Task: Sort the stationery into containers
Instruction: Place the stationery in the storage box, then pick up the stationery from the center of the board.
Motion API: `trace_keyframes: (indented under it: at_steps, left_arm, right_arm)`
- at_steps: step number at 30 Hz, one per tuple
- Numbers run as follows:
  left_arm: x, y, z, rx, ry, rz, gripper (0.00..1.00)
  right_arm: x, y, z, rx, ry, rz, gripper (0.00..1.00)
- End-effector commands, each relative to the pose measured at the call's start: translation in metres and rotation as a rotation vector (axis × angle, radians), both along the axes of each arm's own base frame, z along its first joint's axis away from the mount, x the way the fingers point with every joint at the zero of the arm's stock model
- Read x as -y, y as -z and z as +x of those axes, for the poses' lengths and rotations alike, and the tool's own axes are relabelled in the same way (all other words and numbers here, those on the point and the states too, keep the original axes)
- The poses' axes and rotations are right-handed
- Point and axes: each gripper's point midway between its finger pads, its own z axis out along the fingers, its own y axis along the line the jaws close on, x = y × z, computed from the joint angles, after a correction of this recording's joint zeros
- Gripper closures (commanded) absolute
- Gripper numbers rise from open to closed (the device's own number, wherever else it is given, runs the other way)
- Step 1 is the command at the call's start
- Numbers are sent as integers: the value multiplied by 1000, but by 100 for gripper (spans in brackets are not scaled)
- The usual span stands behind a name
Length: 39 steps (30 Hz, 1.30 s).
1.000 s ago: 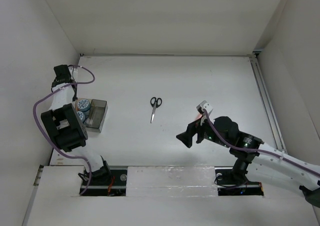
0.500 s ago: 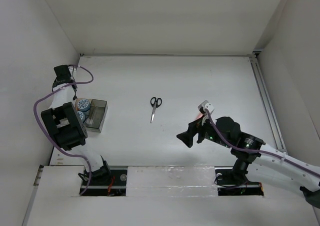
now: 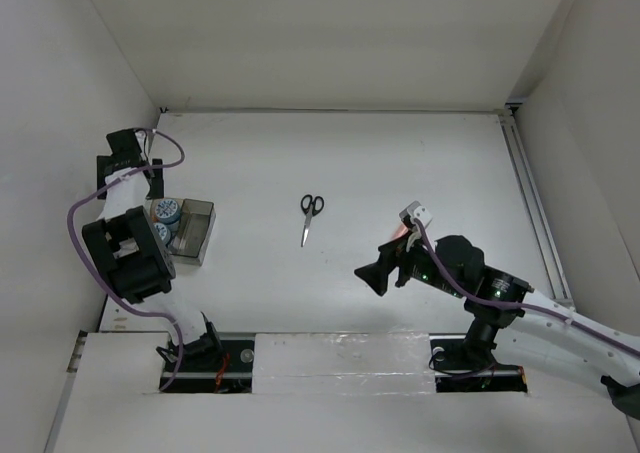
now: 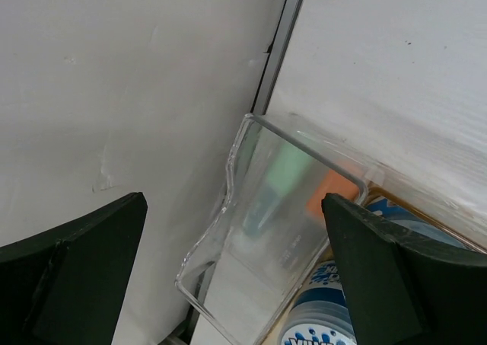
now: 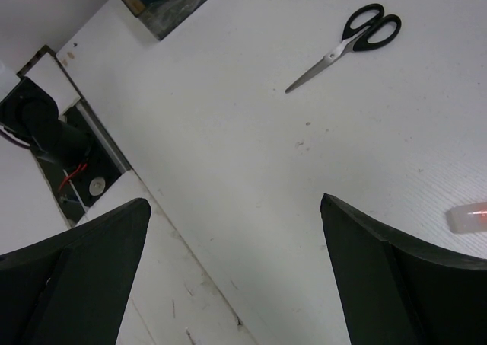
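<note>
The left arm was bent sharply at the table's left edge, the left gripper [image 4: 232, 208] spread wide over the clear bin [image 4: 262, 231], with the blue-and-white rolls [image 3: 165, 213] beside it. The right arm stretched low toward the centre, the right gripper [image 5: 234, 204] equally wide open, and the scissors [image 5: 346, 44] lay well apart from it.

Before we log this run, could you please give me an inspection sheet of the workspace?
Surface: white table, no spills seen.
Job's things: scissors loose mid-table; two rolls beside the dark bin; clear bin with green and orange shapes showing through; likely highlighter at the right wrist view's edge.
Clutter: nothing seen.
Grippers: left gripper open over clear bin; right gripper open, empty.
Cables: purple cable loops on the left side.
Surroundings: white walls.
</note>
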Motion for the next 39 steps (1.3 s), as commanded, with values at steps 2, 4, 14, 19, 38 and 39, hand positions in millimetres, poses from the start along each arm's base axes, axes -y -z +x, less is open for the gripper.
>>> trace_keyframes:
  at_steps: [2, 4, 14, 19, 38, 39]
  left_arm:
    - [5, -76, 16, 218, 9, 1, 0]
    - [17, -104, 25, 305, 47, -46, 0]
    - [137, -195, 47, 668, -28, -411, 0]
    - [176, -187, 23, 649, 107, -595, 0]
    - [244, -166, -85, 920, 223, -815, 0]
    - [244, -162, -88, 920, 227, -801, 0]
  right_arm:
    - [-1, -15, 5, 45, 9, 43, 0]
    - [-2, -15, 4, 43, 0, 44, 0]
    - [3, -13, 17, 51, 79, 22, 0]
    - [43, 21, 52, -38, 398, -92, 0]
    - [110, 104, 144, -391, 1116, -336, 0]
    - [104, 107, 148, -406, 1111, -321, 0]
